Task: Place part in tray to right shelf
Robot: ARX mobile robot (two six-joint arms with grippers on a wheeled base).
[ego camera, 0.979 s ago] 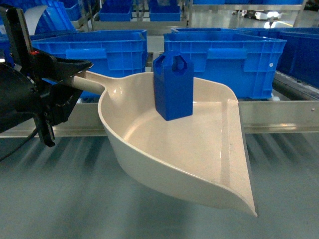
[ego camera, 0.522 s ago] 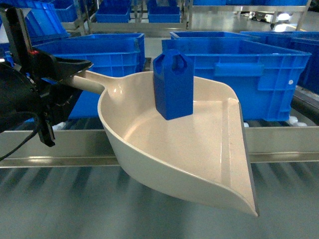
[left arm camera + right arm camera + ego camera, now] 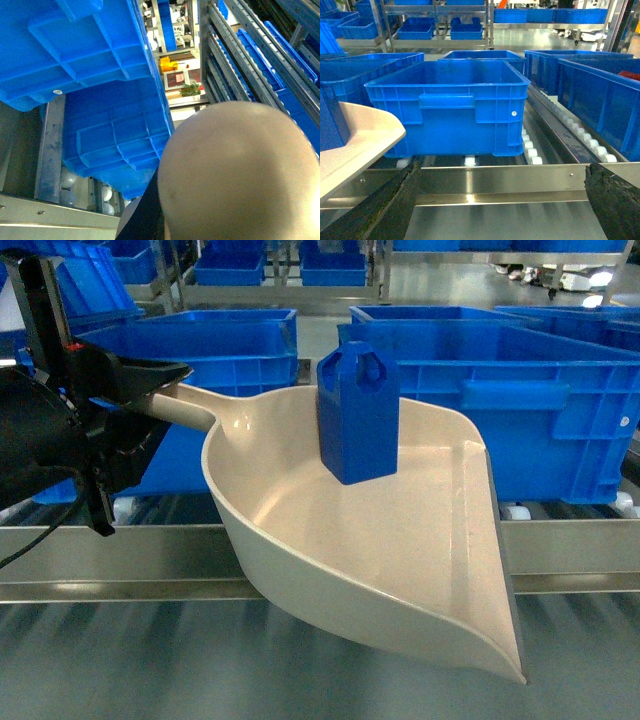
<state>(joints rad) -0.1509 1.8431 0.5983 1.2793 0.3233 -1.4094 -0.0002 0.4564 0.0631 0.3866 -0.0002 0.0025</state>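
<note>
The part (image 3: pixel 358 415), a small blue jerrycan-shaped block, stands upright inside the cream tray (image 3: pixel 400 540), near its back wall. My left gripper (image 3: pixel 150 390) is shut on the tray's handle and holds it level in front of the steel right shelf's front rail (image 3: pixel 570 545). The left wrist view shows the rounded end of the tray's handle at the lower right. In the right wrist view my right gripper (image 3: pixel 502 205) is open and empty over the rail (image 3: pixel 495 182). The tray's edge (image 3: pixel 360 135) and a sliver of the part (image 3: pixel 330 120) show at the left.
Large blue crates (image 3: pixel 190 350) (image 3: pixel 500 390) sit on the shelf's white rollers (image 3: pixel 530 150) right behind the rail. Another crate (image 3: pixel 600 95) stands to the right, and further racks of crates stand behind.
The shelf rail has dropped lower in the head view and the crates have grown larger and nearer. The tray, with the part upright, stays in the left gripper and has shifted slightly right.
</note>
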